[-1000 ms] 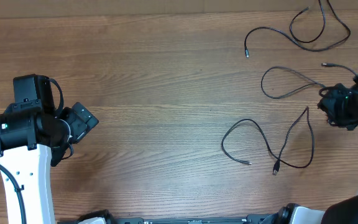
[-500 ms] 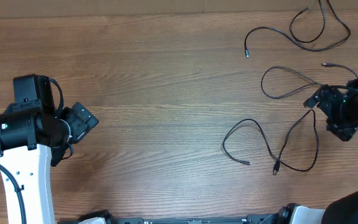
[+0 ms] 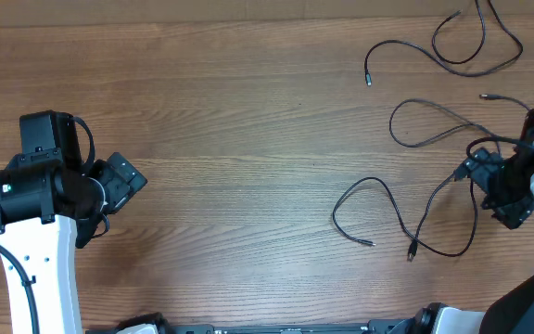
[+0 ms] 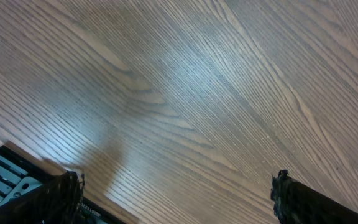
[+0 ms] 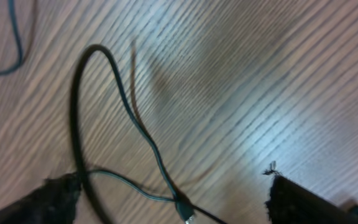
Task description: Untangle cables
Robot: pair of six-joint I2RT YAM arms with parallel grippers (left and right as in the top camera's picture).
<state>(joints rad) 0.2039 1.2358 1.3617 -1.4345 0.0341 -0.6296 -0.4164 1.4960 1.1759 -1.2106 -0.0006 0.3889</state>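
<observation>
From overhead I get bright, even light on the worktop (image 3: pixel 248 139), sharp, with only faint shadows; both wrist views show pale glare patches across the grain; the right wrist picture is soft, its cable (image 5: pixel 74 118) smeared by blur.

Wooden table (image 3: pixel 248 139) fills view, grain running sideways (soft light glare in wrist views).

Thin black cables (image 5: pixel 74 118) on a light brown table (image 3: pixel 248 139) with fine streaked wood grain
</observation>
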